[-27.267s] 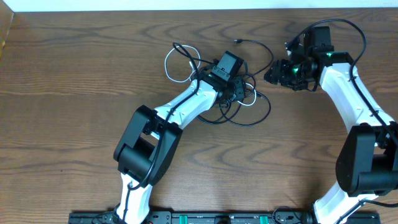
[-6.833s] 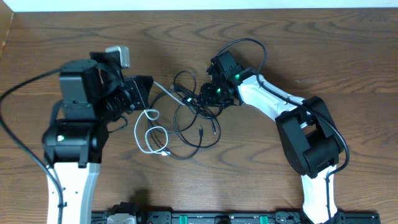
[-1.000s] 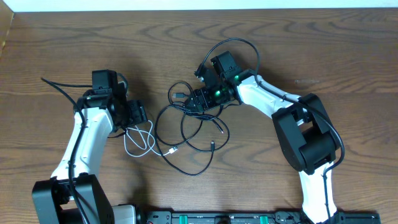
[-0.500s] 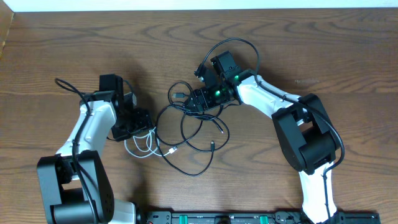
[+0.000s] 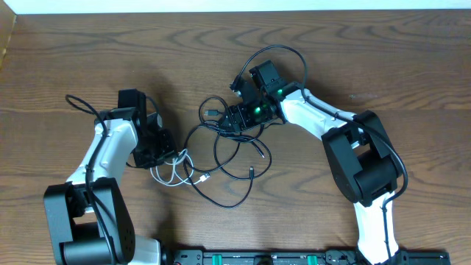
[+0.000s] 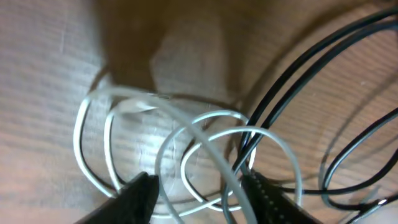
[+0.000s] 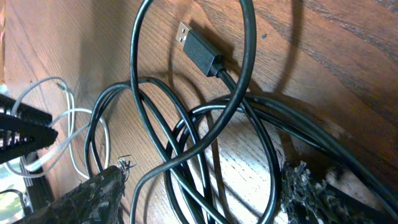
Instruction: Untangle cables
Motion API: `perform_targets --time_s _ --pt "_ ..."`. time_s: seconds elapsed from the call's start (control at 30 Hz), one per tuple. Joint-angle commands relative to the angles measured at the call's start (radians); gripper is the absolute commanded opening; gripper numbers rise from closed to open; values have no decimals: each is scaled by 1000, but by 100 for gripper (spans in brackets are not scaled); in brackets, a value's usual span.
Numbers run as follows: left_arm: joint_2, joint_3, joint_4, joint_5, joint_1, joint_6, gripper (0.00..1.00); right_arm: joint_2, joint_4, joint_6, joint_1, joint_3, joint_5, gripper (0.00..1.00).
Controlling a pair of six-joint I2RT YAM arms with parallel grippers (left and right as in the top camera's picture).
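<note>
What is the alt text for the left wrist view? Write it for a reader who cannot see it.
Loops of white cable lie on the wooden table, with the left gripper holding its two dark jaws apart around some strands at the bottom edge. Black cables sweep across the right side, crossing the white loops.

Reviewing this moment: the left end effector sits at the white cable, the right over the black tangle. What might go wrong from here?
1. The black cables cross loops of the white cable beside the left end effector; closing there might pinch a black strand too, so pulling drags the tangle.
2. Several black strands lie between the open jaws of the right end effector; gripping them together may tighten it.
</note>
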Motion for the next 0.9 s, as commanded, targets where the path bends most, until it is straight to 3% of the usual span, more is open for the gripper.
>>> perform_targets --time_s 0.0,0.03,0.27,0.47,0.6,0.87 --pt "7 -10 -20 14 -2 -31 14 35 -12 -10 7 -21 82 80" --pt "7 -10 -19 14 -2 -40 8 35 -12 -10 7 -21 81 80" --pt "-37 61 -5 23 -2 -77 7 35 -13 -10 7 -21 81 80" --pt "-190 248 -3 100 -2 -78 7 35 -13 -10 7 -21 81 79" --pt "-285 386 11 122 -2 -149 7 35 -10 -6 7 -21 71 78" --pt "-312 572 14 170 -2 -178 7 24 37 -45 6 -3 -208 70"
